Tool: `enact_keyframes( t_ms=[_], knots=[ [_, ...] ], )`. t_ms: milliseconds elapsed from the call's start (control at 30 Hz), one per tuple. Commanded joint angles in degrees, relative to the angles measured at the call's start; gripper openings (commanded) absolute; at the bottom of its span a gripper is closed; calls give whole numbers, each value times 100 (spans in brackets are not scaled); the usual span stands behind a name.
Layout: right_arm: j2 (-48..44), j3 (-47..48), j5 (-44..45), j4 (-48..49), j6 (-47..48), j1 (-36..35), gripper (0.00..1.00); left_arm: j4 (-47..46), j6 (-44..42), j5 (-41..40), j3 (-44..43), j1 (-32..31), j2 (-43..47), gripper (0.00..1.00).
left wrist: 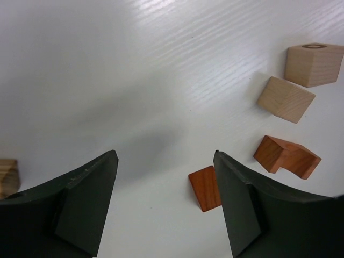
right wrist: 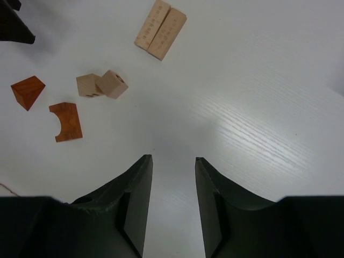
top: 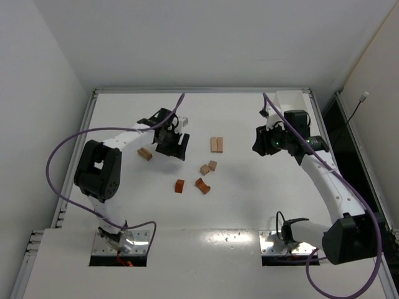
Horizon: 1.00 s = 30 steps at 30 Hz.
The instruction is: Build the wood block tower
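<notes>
Lying loose and unstacked on the table: paired pale bars, two pale cubes, reddish wedge, reddish arch, one tan piece apart at left. The bars' long axis runs away from the bases. Left gripper: jaws spread, empty, the nearer one; the wedge lies just beside its right finger. Right gripper: jaws parted, empty, well apart.

The pale tan wooden cube shows bare, matt grain. The white tabletop looks smooth, faintly grained and glossy.
</notes>
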<state>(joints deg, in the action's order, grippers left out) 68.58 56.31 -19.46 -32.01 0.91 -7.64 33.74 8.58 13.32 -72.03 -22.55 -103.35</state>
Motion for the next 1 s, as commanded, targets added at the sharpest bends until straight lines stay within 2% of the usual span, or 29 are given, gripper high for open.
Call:
enact_keyframes(
  t_ms=[0,133,267,300,333,467,567,700,800,967],
  knots=[
    [-160,-33,-285,178,76,17,35,-122,162,-418,49,-31,359,67],
    [-108,-33,-935,230,427,-36,44,-122,231,-804,110,-31,605,57],
    [418,177,-1007,459,287,-509,57,-183,232,-542,224,207,685,57],
    [524,274,-1007,511,418,-606,59,-183,232,-254,224,268,685,61],
    [621,327,-1007,459,523,-894,64,-183,180,-251,224,268,685,62],
    [1340,660,-377,309,1034,-1887,70,-244,240,-321,224,321,737,66],
    [1781,776,-32,458,693,-2303,82,-245,241,-471,163,540,737,71],
    [2537,1162,451,687,-81,-2593,82,-192,241,-628,84,681,737,99],
    [3064,1487,1276,635,-371,-2725,82,-192,241,-629,137,796,799,99],
    [3548,1820,1595,582,-976,-2673,82,-192,241,-691,189,796,852,99]
  ],
)
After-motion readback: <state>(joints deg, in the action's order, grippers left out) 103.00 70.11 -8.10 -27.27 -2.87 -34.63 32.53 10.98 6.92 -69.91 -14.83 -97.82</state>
